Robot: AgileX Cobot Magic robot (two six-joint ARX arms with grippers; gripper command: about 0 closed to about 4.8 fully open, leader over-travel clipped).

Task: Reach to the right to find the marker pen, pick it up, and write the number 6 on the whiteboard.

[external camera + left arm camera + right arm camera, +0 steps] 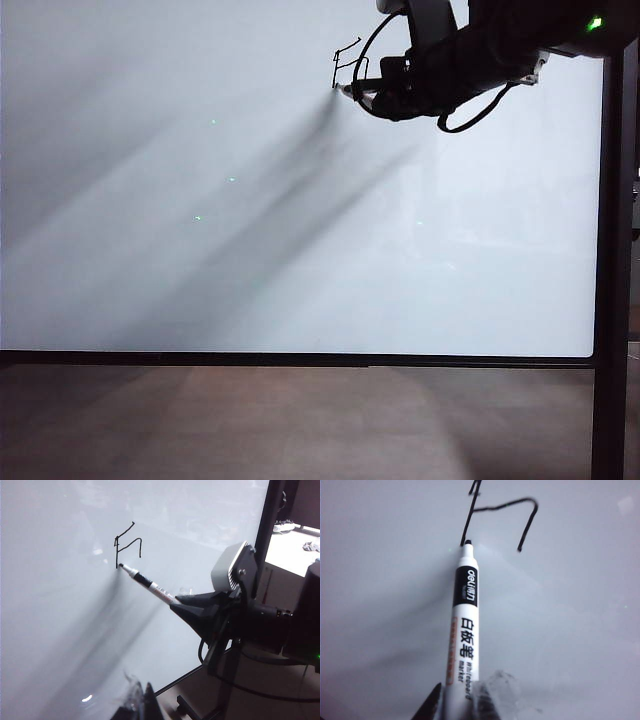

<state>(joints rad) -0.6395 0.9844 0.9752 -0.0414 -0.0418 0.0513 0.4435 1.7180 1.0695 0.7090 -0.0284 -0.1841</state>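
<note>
Holding the pen between my right gripper's jaws, I have it clamped near its back end, so most of the barrel sticks out toward the board. That long overhang is my main worry: pressing harder could let the pen pivot or slide back in my grip, and the line would wobble or break. Nearer the camera, my left gripper hangs off to the left, well apart from the work; its jaws are shut on nothing. At the far end, the tip touches the board at the foot of the drawn figure's left stroke, high on the board's right part. The figure looks unfinished: its lower loop is open. If I lift even slightly, the closing stroke will skip; if I drift, it will miss the loose end on the right.
</note>
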